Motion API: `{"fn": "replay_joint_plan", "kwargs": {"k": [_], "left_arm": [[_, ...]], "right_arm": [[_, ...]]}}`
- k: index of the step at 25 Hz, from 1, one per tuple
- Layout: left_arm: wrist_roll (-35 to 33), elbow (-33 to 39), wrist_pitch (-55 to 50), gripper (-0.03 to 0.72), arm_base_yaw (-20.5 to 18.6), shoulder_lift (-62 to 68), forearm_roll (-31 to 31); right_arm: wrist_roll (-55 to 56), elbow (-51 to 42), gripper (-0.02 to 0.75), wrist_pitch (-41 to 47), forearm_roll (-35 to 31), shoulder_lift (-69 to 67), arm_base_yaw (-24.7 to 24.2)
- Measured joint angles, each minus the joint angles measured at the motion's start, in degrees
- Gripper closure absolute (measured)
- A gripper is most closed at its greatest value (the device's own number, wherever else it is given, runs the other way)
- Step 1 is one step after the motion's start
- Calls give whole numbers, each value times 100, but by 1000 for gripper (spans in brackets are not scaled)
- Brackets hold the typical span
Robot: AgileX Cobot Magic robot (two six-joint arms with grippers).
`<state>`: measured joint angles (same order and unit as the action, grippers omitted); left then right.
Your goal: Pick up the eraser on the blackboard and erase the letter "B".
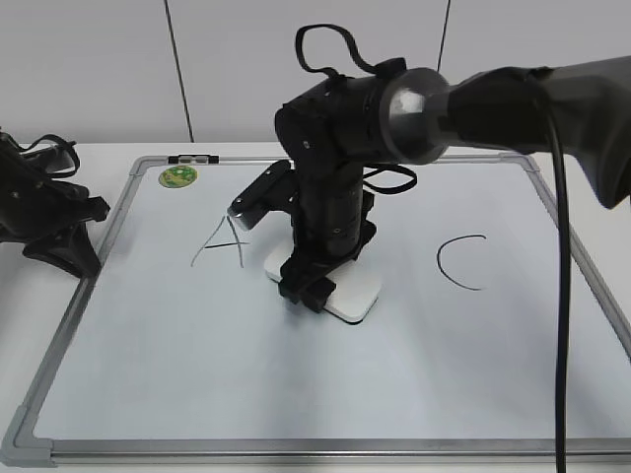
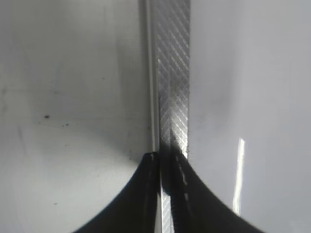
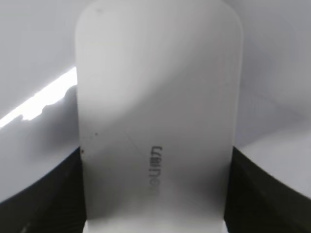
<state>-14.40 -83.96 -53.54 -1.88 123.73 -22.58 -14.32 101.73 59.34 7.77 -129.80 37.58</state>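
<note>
The blackboard [image 1: 296, 374] is a white board with a silver-grey frame, lying flat on the table. My right gripper [image 1: 317, 284] reaches to its middle and is shut on the white eraser [image 1: 357, 293], which rests flat on the board. In the right wrist view the eraser [image 3: 155, 97] fills the space between the two dark fingers [image 3: 155, 199], its grey lettering facing up. No letter "B" shows; the spot between "A" and "C" is covered by the arm and eraser. My left gripper [image 1: 79, 246] sits at the board's left edge, shut and empty [image 2: 165, 158], over the frame [image 2: 172, 73].
A black "A" [image 1: 222, 241] is drawn left of the eraser and a black "C" [image 1: 461, 262] to its right. A round green magnet [image 1: 178, 176] sits in the board's far left corner. The right arm's cable [image 1: 562, 296] hangs over the board's right side.
</note>
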Motion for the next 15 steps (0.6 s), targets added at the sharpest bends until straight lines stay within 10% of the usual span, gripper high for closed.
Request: {"fn": "replay_joint_plan", "kwargs": {"k": [15], "left_arm": [[0, 0, -9, 656, 0, 0, 0]], "right_arm": [[263, -12, 204, 302, 87, 1285, -387]]}}
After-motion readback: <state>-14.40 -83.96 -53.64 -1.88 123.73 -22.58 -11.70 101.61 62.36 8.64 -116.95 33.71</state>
